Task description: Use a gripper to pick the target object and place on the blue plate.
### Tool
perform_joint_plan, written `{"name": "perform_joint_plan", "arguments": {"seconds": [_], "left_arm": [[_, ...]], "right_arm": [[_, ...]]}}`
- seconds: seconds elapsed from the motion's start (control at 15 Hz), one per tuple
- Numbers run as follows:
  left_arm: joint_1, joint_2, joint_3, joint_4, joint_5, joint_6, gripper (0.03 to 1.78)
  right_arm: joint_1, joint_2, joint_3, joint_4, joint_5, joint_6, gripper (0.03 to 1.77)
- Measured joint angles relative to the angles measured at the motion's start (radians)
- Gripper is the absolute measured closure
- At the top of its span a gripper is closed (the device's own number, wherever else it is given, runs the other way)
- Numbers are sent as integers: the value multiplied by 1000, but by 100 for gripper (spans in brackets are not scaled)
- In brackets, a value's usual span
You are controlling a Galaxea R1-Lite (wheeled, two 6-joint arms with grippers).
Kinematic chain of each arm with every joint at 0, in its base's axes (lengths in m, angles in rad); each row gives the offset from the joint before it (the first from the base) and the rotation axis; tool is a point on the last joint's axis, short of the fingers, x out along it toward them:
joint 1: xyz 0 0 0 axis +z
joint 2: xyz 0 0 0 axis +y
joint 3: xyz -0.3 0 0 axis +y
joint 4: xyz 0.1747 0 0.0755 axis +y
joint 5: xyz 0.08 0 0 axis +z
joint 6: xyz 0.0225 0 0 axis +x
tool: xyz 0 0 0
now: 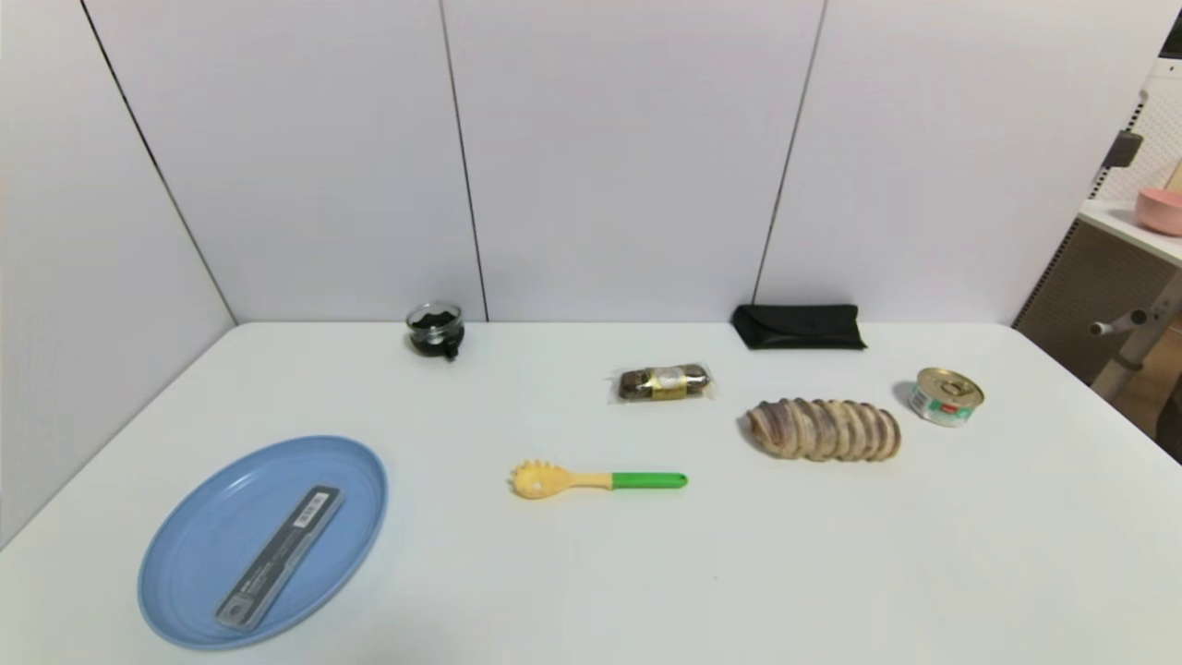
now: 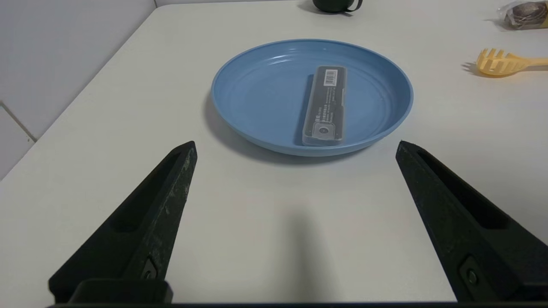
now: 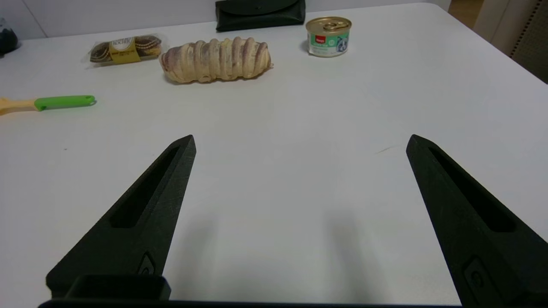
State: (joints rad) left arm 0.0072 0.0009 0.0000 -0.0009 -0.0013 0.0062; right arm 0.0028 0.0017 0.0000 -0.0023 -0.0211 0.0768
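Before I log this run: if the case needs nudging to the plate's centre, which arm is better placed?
Probably left. The left gripper, fingers open, faces the blue plate holding the grey case. The right gripper faces the bread and can, so it would likely reach farther.

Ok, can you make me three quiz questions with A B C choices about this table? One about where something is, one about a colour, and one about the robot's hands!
1. Where is the grey case?
A. on the blue plate
B. beside the can
C. under the bread

2. What colour is the pasta spoon handle?
A. red
B. green
C. black

3. How is the left gripper?
A. shut on the case
B. shut on nothing
C. open and holding nothing

Answers:
1 A, the case lies flat inside the plate's rim.
2 B, the handle is bright green on a yellow head.
3 C, its fingers stand wide apart above the bare table, short of the plate.
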Motion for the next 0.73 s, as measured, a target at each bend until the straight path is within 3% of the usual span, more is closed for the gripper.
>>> {"name": "perform_joint_plan", "arguments": {"seconds": [0.73], "left_arm": [[0,-2,0,0,0,0,12]], "right_arm": [[0,0,0,0,-15,3,10]]}}
